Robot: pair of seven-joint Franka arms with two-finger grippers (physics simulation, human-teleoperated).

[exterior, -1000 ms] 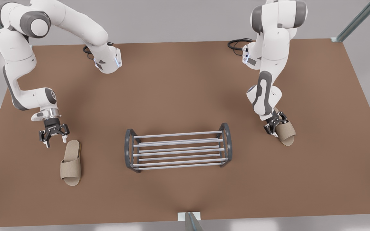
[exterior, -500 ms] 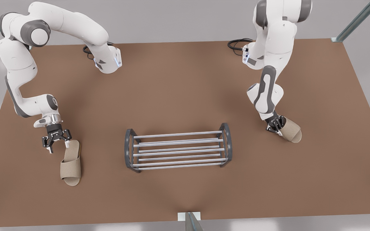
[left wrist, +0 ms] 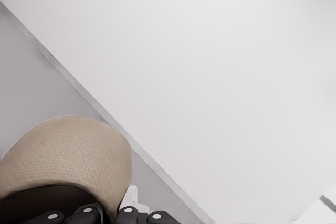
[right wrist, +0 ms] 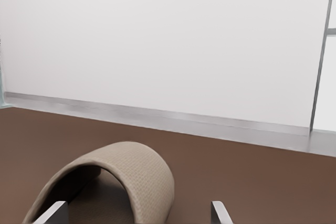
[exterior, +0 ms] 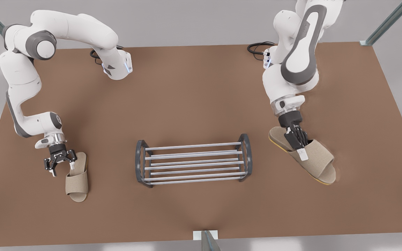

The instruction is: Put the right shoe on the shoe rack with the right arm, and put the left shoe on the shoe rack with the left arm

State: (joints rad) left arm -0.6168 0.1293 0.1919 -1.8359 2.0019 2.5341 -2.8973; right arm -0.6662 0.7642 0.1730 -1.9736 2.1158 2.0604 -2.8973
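L gripper clamped on left shoe near strap, shoe tilted, prob. off table. R gripper spread at heel of right shoe, flat beside shoe rack. Slippers look light and floppy: pinch sole+strap edge.

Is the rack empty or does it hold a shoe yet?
Empty: the rack has bare bars; the left shoe and right shoe are off to its sides.

Count, front view: 2 arms, 2 slippers, 1 rack.
Arms: left side, upper right. Slippers: lower left, right of centre. Rack, several bars, centre.
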